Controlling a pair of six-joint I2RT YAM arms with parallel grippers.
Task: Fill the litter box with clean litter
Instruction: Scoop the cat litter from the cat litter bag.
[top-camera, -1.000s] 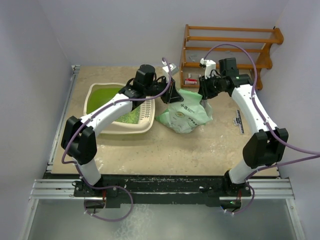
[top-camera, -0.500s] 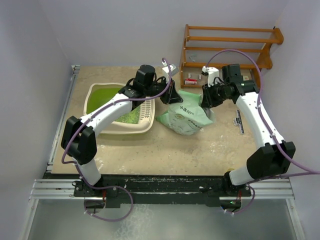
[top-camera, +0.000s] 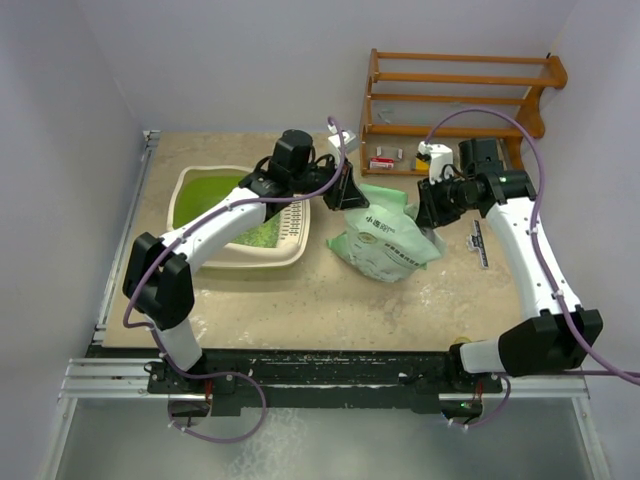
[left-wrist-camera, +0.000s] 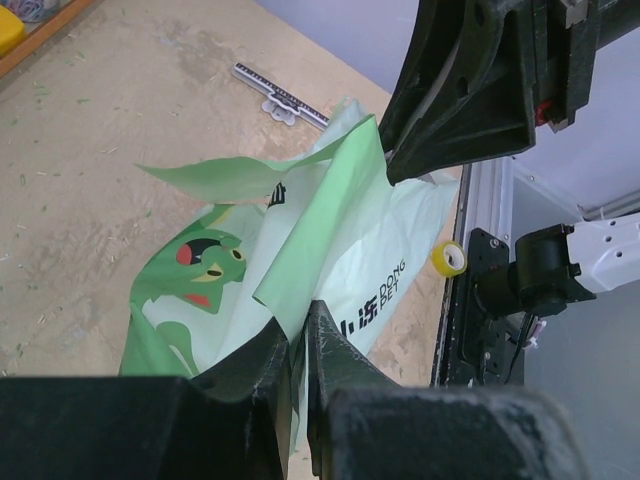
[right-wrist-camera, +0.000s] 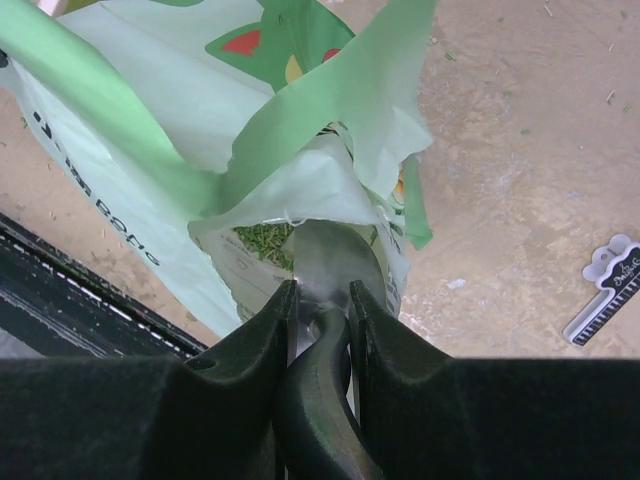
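The cream litter box (top-camera: 290, 255) with its lime-green inside sits at the left, and green litter (top-camera: 262, 232) lies in it by the slotted rim. A pale green printed bag (top-camera: 385, 238) lies in the middle. My left gripper (top-camera: 349, 194) is shut on a flap at the bag's upper left edge (left-wrist-camera: 330, 215), pinched between the jaws (left-wrist-camera: 298, 335). At the bag's right side, my right gripper (top-camera: 428, 212) is shut on the black handle of a metal scoop (right-wrist-camera: 330, 262). The scoop's bowl reaches into the bag's mouth, where litter (right-wrist-camera: 262, 240) shows.
A wooden rack (top-camera: 460, 100) stands at the back right with small items (top-camera: 382, 162) on its lowest shelf. A ruler (top-camera: 478, 243) lies on the table right of the bag. A yellow tape roll (left-wrist-camera: 449, 259) sits at the near edge.
My right arm has swung right and toward the near edge with the scoop, and the bag has shifted right with it. The left arm has held still.
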